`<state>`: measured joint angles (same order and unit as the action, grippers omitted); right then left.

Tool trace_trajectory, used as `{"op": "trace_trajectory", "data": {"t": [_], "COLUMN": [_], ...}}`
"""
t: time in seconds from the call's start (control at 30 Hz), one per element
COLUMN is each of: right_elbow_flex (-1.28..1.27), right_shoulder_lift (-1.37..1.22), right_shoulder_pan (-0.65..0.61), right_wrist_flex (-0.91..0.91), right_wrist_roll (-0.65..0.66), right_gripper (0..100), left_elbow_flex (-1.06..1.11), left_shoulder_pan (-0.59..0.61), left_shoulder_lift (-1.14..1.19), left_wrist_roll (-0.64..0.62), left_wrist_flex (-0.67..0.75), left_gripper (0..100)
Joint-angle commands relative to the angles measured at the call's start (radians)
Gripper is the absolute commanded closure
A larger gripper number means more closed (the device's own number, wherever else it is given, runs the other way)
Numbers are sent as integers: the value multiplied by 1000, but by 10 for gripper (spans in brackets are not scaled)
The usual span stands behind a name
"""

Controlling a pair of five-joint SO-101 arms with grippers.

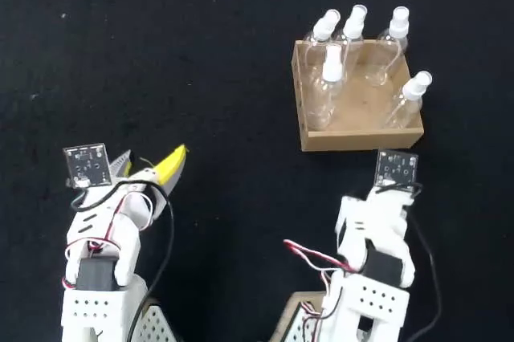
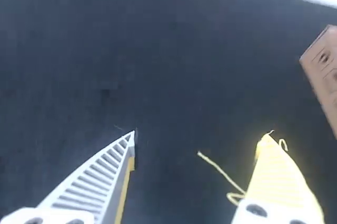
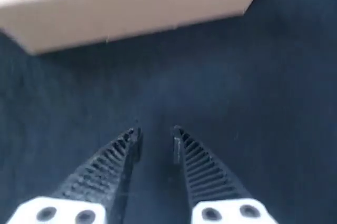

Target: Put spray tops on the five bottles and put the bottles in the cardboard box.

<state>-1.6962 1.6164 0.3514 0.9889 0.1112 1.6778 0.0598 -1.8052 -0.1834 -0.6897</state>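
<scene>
1. The bench [image 1: 201,77] is covered in matte black cloth.
2. The box [image 1: 361,137] sits toward the bench's far right corner. It is a shallow, open, square tray of plain brown cardboard with low walls.
3. Five bottles stand inside the box, all of clear plastic, round-bodied and narrow-necked. Each has a white spray top on it.
4. Three bottles line the box's far wall: one [image 1: 324,33] at the far left corner, the next [image 1: 352,25] just beside it, and the third [image 1: 395,30] at the far right corner.
5. The fourth bottle [image 1: 329,81] stands by the left wall, nearer the front. The fifth [image 1: 408,99] leans at the front right corner.
6. The left gripper [image 2: 199,140] hangs over bare cloth near the bench's front left corner. Its jaws are spread wide and hold nothing. One finger [image 2: 105,171] is white and ribbed, the other [image 2: 276,176] is yellow, and both taper to a point. A corner of the box [image 2: 321,71] shows well apart from it.
7. The right gripper [image 3: 155,132] is over the cloth just in front of the box's front wall [image 3: 142,8]. Its two black ribbed fingers are parted by a narrow gap and grip nothing.
8. In the high view the left gripper [image 1: 152,156] and the right arm [image 1: 377,230] sit along the front edge, white-bodied with loose wires.
</scene>
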Motion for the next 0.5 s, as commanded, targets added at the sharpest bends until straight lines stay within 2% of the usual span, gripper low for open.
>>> {"op": "trace_trajectory", "data": {"t": [0.0, 0.1, 0.37, 0.4, 0.47], "right_elbow_flex": [-1, 1, 5, 5, 5], "right_shoulder_lift": [61, 104, 162, 162, 162], "right_shoulder_pan": [18, 17, 17, 15, 15], "right_wrist_flex": [133, 204, 253, 253, 253], "right_wrist_roll": [8, 8, 6, 6, 6], "right_gripper": [945, 945, 945, 945, 945], "left_elbow_flex": [21, 21, 21, 21, 21], "left_shoulder_pan": [10, 10, 67, 76, 97], "left_shoulder_lift": [-14, -14, -14, -14, -12], "left_wrist_roll": [21, 21, 23, 40, 155], "left_wrist_flex": [149, 169, -15, -29, -58], "left_gripper": [657, 657, 657, 657, 658]}}
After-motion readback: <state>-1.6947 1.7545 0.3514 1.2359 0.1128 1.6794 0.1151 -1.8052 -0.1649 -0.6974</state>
